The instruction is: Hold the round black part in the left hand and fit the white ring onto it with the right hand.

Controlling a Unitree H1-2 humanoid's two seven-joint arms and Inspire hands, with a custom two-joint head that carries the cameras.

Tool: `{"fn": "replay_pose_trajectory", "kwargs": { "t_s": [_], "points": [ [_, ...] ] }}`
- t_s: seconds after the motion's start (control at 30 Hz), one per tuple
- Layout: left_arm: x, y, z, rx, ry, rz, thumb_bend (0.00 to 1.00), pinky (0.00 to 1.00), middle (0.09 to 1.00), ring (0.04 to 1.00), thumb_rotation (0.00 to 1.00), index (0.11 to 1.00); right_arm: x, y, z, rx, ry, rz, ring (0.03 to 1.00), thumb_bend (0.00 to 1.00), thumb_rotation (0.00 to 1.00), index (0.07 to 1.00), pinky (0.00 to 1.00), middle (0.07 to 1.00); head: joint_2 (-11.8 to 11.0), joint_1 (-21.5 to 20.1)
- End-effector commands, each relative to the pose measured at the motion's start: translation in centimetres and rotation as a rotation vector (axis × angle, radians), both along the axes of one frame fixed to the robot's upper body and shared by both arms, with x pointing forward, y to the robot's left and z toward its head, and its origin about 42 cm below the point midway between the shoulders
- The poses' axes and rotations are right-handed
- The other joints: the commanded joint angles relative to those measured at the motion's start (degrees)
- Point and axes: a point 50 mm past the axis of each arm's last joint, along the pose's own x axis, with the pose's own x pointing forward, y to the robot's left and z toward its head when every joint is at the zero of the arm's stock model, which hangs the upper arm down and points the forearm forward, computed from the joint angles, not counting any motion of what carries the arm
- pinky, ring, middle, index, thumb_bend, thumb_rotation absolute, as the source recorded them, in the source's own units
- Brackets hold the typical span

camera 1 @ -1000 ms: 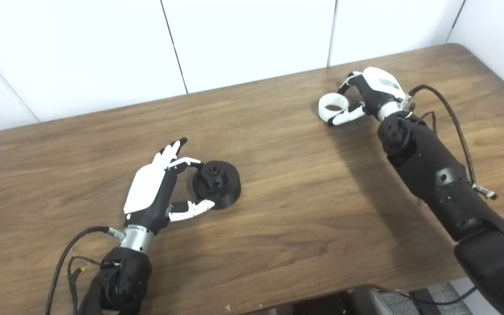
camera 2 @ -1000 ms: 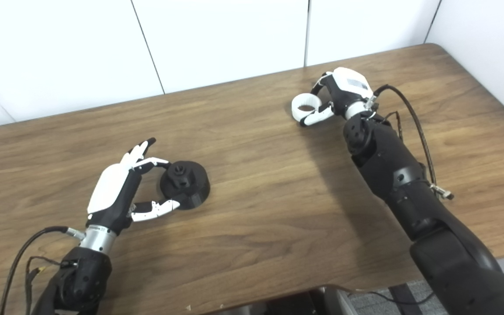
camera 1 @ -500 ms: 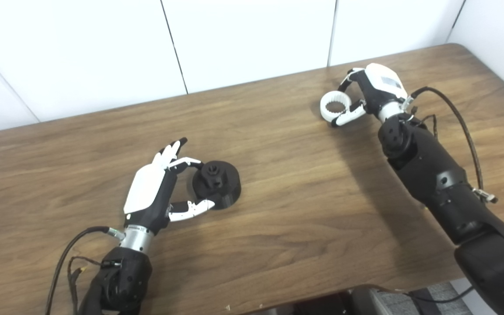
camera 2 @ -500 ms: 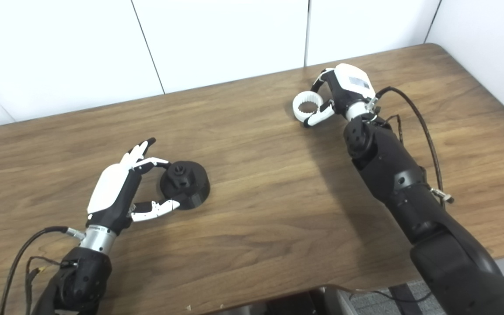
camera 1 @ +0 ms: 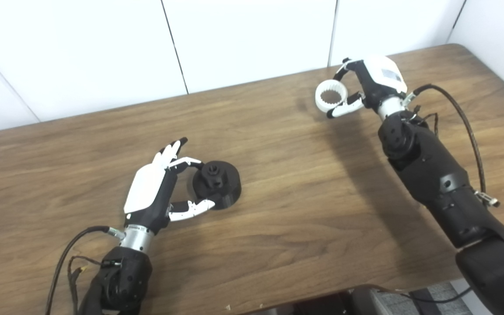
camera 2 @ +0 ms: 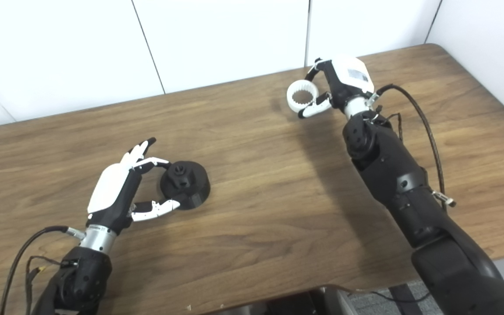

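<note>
1. The left robot hand (camera 1: 155,192) rests low on the wooden surface (camera 1: 278,210), left of centre, its white back turned up. Its fingers are spread apart and curve round the black part without clamping it; the thumb (camera 1: 193,208) lies along the part's near edge and one fingertip (camera 1: 190,161) reaches its far edge.
2. The black part (camera 1: 218,183) sits on the surface just right of that hand. It is a round, matte black disc with a short straight side wall and a raised knob (camera 1: 214,170) in the middle of its top.
3. The ring (camera 1: 331,96) is well apart from it, near the surface's far right corner. It is white, short and thick-walled, with small teeth round its inner face, and its opening is tilted toward the cameras. It appears lifted clear of the surface.
4. The right robot hand (camera 1: 368,87) is clamped on the ring, thumb below and fingers over the far rim.
</note>
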Motion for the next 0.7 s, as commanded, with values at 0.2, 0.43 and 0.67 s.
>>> {"fn": "replay_pose_trajectory", "kwargs": {
  "t_s": [0.2, 0.43, 0.67],
  "points": [
    [0.3, 0.5, -0.1, 0.058, 0.025, 0.007, 1.00, 1.00, 1.000, 1.000, 0.43, 0.620, -0.5, 0.8, 5.2, -0.001, -0.159, 0.081, 0.809, 0.52, 0.16, 0.490, 0.70, 0.860, 0.19, 0.61],
    [0.4, 0.1, 0.0, 0.055, 0.021, 0.009, 1.00, 1.00, 1.000, 1.000, 0.42, 0.618, -2.2, 2.1, 6.1, 0.016, -0.184, 0.164, 0.827, 0.52, 0.16, 0.491, 0.70, 0.859, 0.30, 2.24],
    [0.5, -0.6, 0.2, 0.053, 0.022, 0.011, 1.00, 1.00, 1.000, 1.000, 0.40, 0.619, -4.2, 3.9, 6.3, 0.065, -0.214, 0.267, 0.823, 0.52, 0.16, 0.490, 0.66, 0.852, 0.39, 4.46]
  ]
}}
